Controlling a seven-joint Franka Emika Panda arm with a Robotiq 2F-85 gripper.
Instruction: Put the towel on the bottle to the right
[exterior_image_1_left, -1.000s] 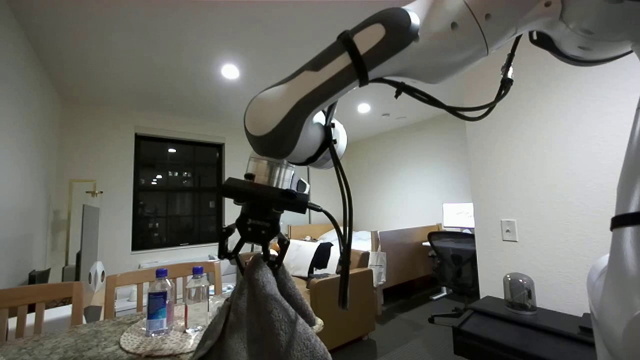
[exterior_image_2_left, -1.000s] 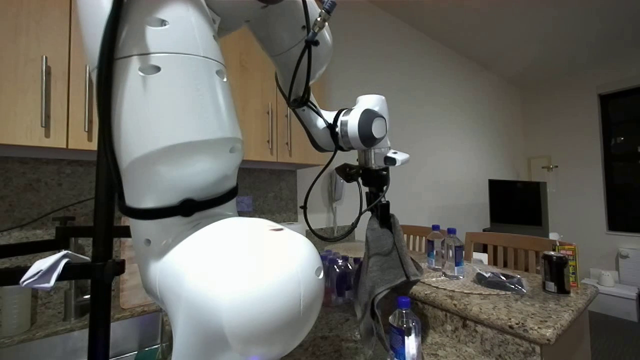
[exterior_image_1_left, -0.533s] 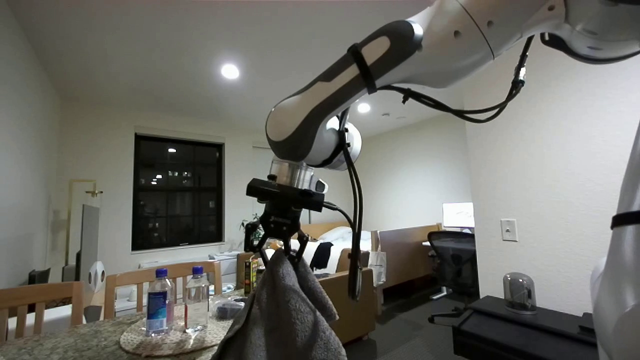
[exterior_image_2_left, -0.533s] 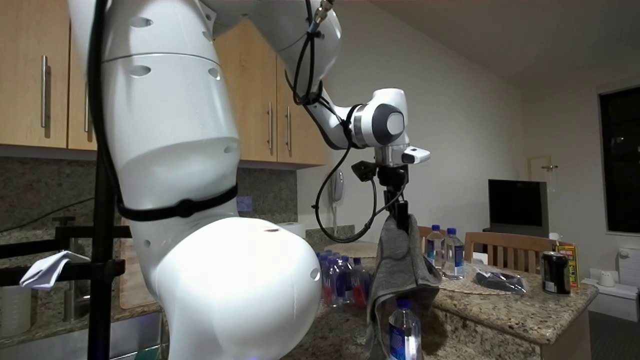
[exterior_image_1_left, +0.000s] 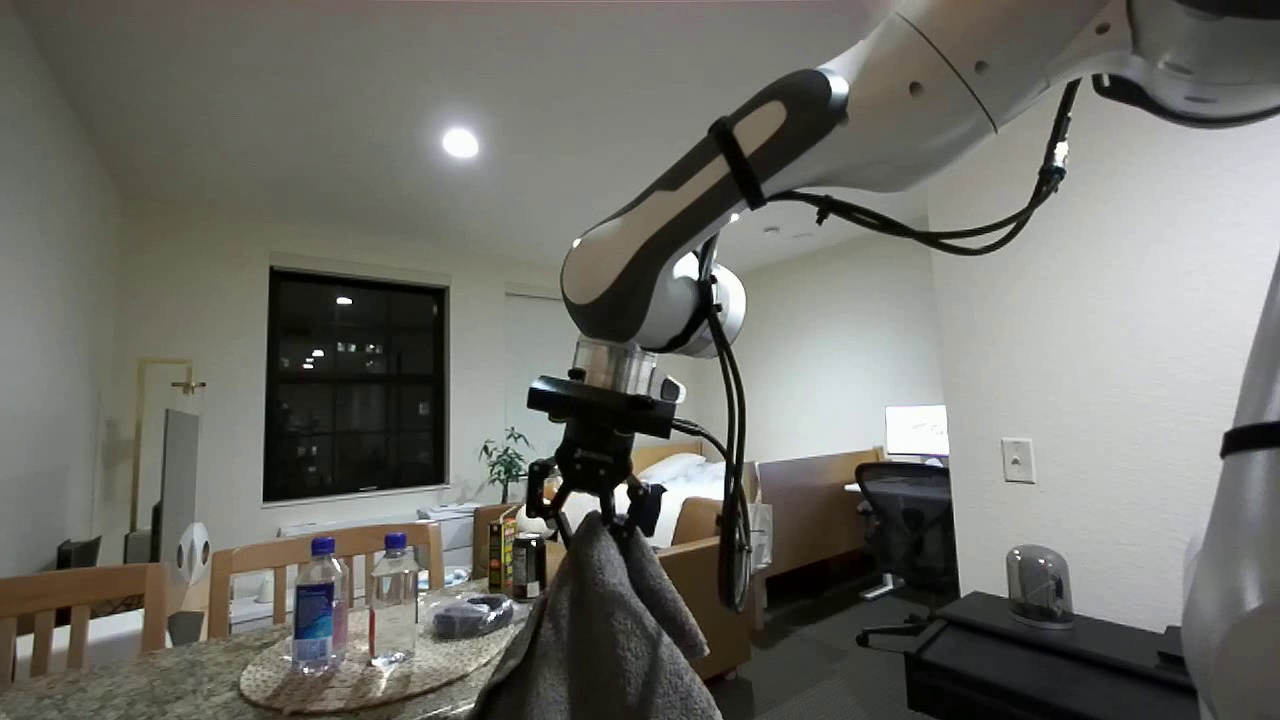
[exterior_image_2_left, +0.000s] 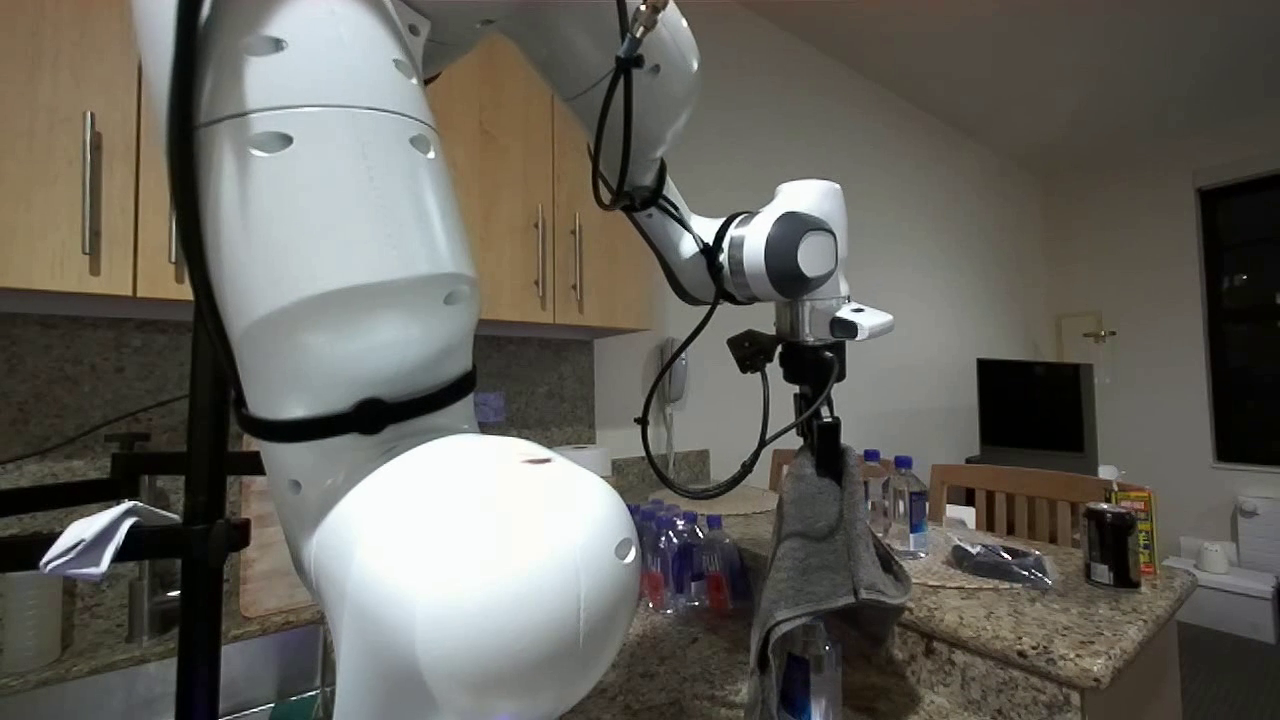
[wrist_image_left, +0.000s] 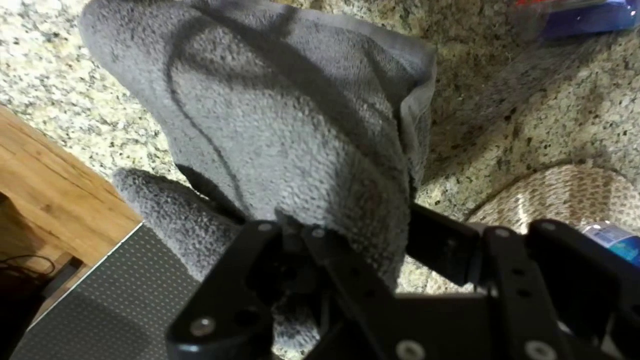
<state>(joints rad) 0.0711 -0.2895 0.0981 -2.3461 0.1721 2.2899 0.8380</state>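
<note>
Rough cloth towel (exterior_image_2_left: 822, 550), glossy plastic bottle (exterior_image_2_left: 826, 672), smooth stone-look counter (exterior_image_2_left: 1020, 625)

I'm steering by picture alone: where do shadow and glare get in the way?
Wrist view: shadows, including a thin curved line, streak the towel, and part of the counter is dark. In an exterior view, glare bleaches part of the arm, while the bottle below the towel looks dim. In an exterior view, the ceiling light burns out white.

Free air one side of the hand (exterior_image_1_left: 597, 526), cables (exterior_image_1_left: 738, 475) the other; a bottle (exterior_image_2_left: 815, 675) probably blocks below.
</note>
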